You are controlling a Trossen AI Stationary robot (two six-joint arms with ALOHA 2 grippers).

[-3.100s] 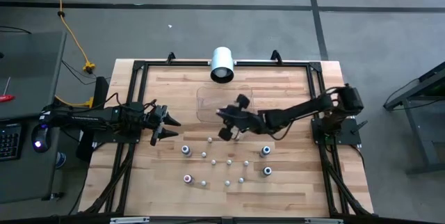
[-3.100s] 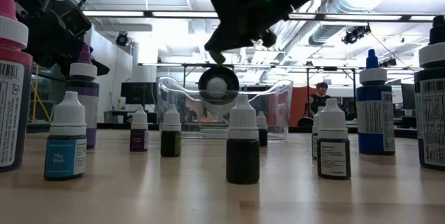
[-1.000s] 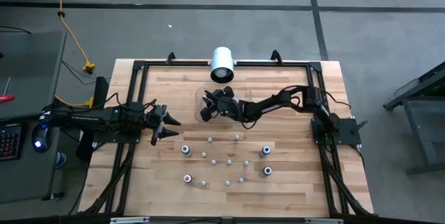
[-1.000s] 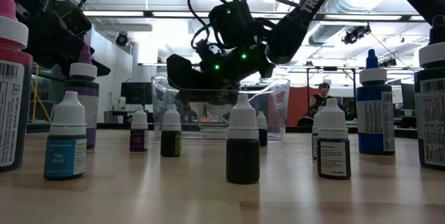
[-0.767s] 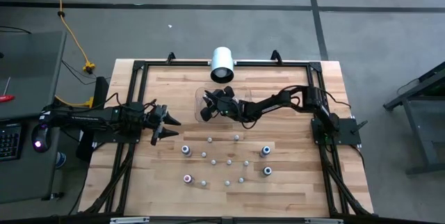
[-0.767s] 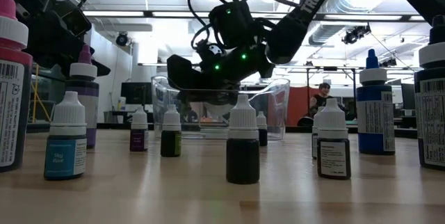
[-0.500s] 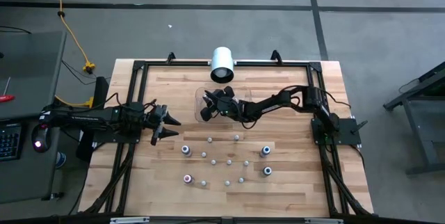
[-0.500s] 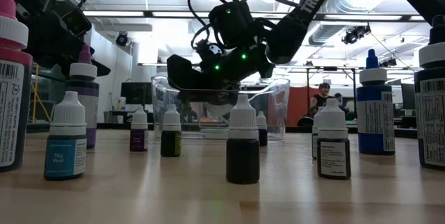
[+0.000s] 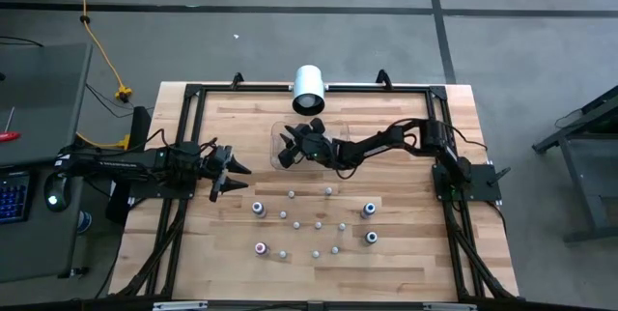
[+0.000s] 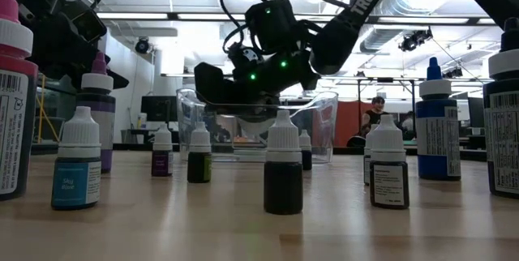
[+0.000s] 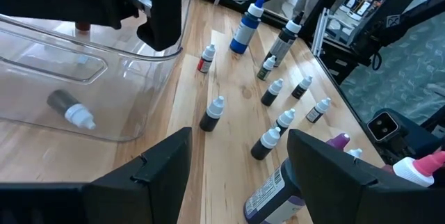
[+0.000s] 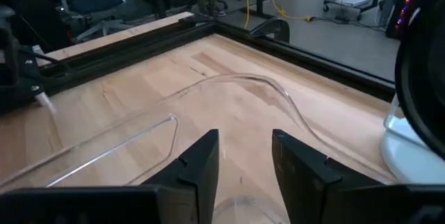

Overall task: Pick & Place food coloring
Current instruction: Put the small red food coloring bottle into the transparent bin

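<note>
We reach our right gripper (image 9: 287,149) over the clear plastic tray (image 11: 149,71) near the far edge of the wooden tabletop (image 9: 406,243). Its two fingers stand a little apart with nothing between them. One small dark food coloring bottle with a white cap (image 11: 69,108) lies on its side inside the tray, and another bottle is in there too. So two bottles are done. Many little bottles (image 9: 314,224) stand in the middle of the tabletop, waiting to be moved. Our left gripper (image 9: 235,170) waits wide and empty near the left edge.
</note>
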